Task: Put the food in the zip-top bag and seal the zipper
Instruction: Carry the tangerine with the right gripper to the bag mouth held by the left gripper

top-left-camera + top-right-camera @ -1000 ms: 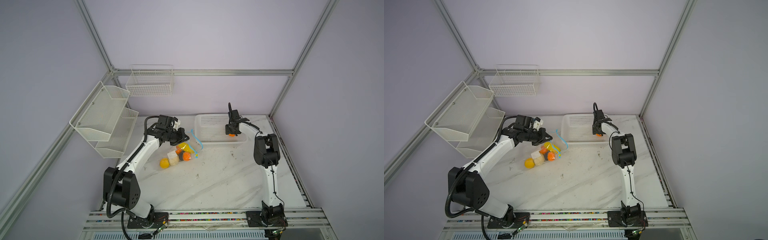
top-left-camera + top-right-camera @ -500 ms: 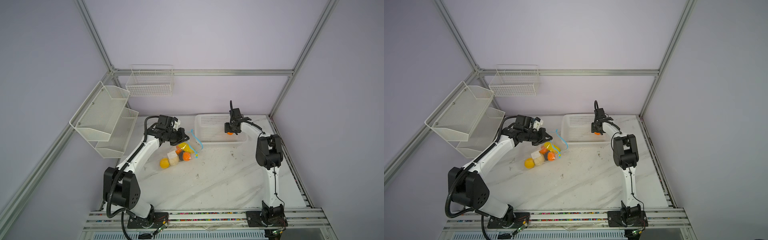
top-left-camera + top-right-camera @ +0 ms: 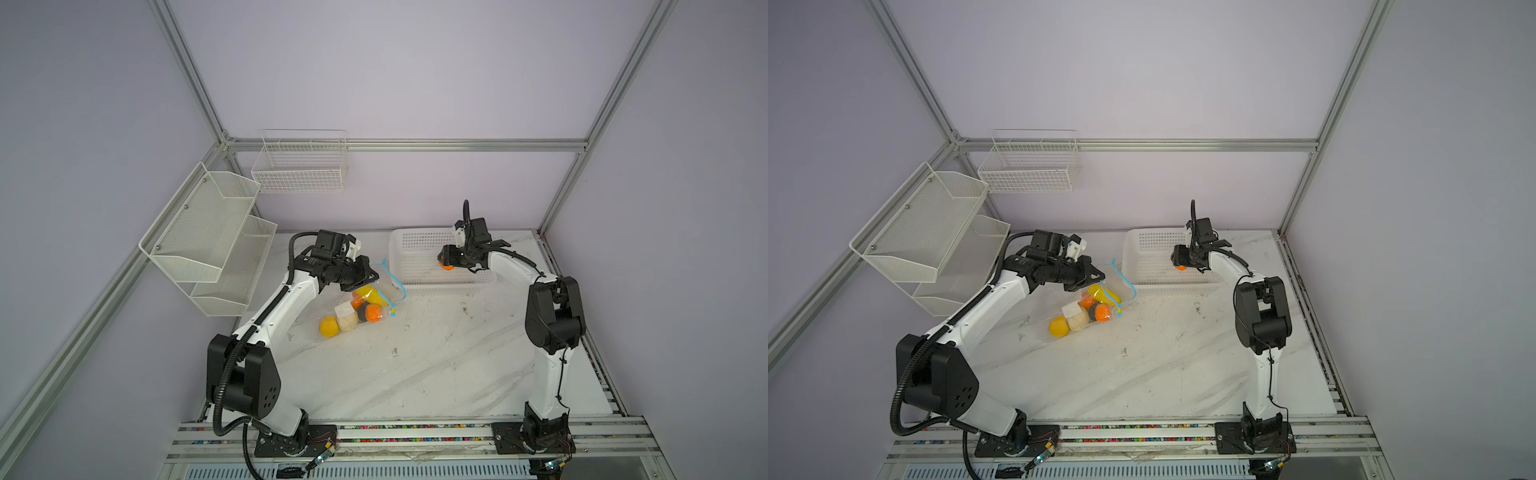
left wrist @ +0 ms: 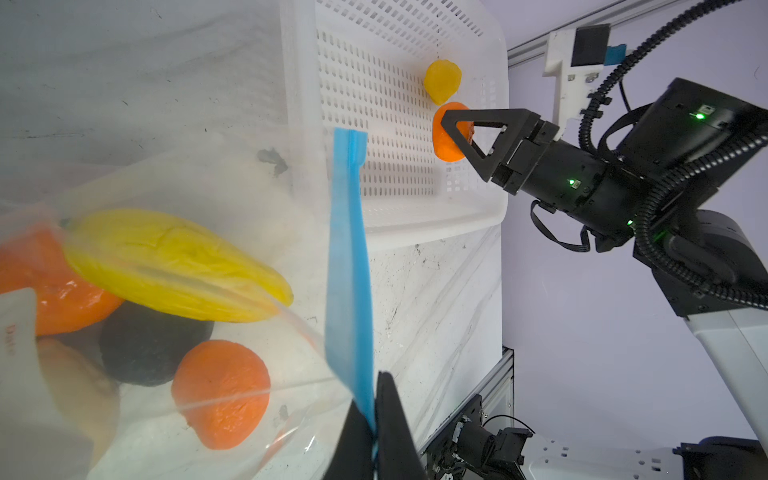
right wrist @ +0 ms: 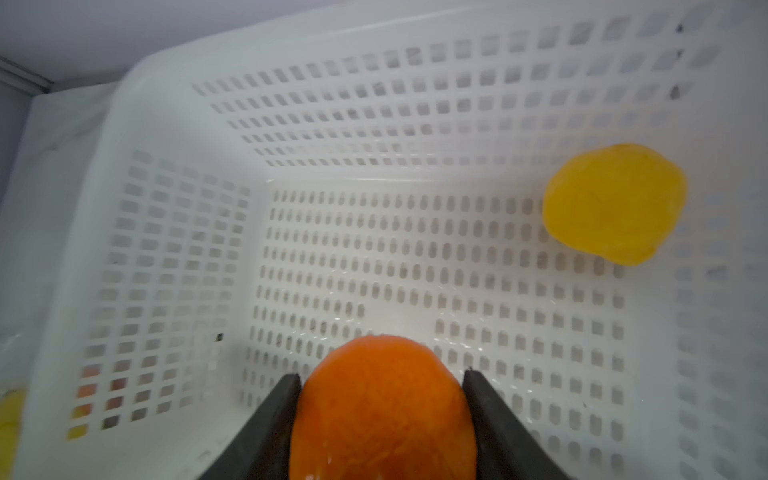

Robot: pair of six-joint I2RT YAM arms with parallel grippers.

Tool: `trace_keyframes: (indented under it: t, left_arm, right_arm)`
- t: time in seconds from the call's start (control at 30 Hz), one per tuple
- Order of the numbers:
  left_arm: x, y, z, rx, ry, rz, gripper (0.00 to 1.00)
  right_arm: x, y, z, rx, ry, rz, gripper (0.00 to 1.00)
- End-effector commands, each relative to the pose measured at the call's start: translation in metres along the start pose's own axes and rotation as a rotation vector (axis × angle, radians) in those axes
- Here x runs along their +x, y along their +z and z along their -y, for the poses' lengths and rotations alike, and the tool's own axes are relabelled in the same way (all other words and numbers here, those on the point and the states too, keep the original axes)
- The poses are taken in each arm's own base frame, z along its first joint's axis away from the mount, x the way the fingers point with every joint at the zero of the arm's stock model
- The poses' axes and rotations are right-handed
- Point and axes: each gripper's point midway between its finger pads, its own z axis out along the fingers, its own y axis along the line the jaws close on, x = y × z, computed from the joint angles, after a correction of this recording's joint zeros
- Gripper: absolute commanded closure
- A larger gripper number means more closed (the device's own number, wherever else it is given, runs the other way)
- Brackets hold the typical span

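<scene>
Left claw (image 3: 367, 277), in a top view, is clamped on the bag's (image 3: 384, 293) blue zipper (image 3: 394, 279), holding the mouth up off the table (image 3: 415, 365); right claw (image 3: 445, 262) grips an orange (image 3: 448, 267) over the basket (image 3: 409, 249). Left wrist view: the crinkly clear bag holds a long yellow piece (image 4: 174, 266), two orange balls (image 4: 220, 390) and a black lump (image 4: 145, 349). Right wrist view: jaws pinch the orange; a yellow ball (image 5: 615, 203) lies in the basket.

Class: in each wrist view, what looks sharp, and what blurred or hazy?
Right wrist view: white basket and yellow fruit are soft. Left wrist view: right gripper crisp; the zip-top bag hazes the long yellow piece.
</scene>
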Motion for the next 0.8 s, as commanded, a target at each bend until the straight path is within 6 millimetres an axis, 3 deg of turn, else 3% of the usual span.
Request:
trace_keyframes:
  t: [0.0, 0.33, 0.77]
  left_arm:
    - [-0.003, -0.010, 0.013, 0.046, 0.017, 0.024, 1.00]
    - [-0.004, -0.011, 0.016, 0.050, 0.020, 0.029, 1.00]
    - [-0.003, -0.013, 0.015, 0.049, 0.020, 0.031, 1.00]
  right_arm:
    - [-0.009, -0.023, -0.062, -0.184, -0.058, 0.058, 0.42]
    - [0.021, -0.038, -0.133, -0.377, -0.141, 0.016, 0.42]
    - [0.046, -0.051, -0.185, -0.535, -0.186, -0.016, 0.42]
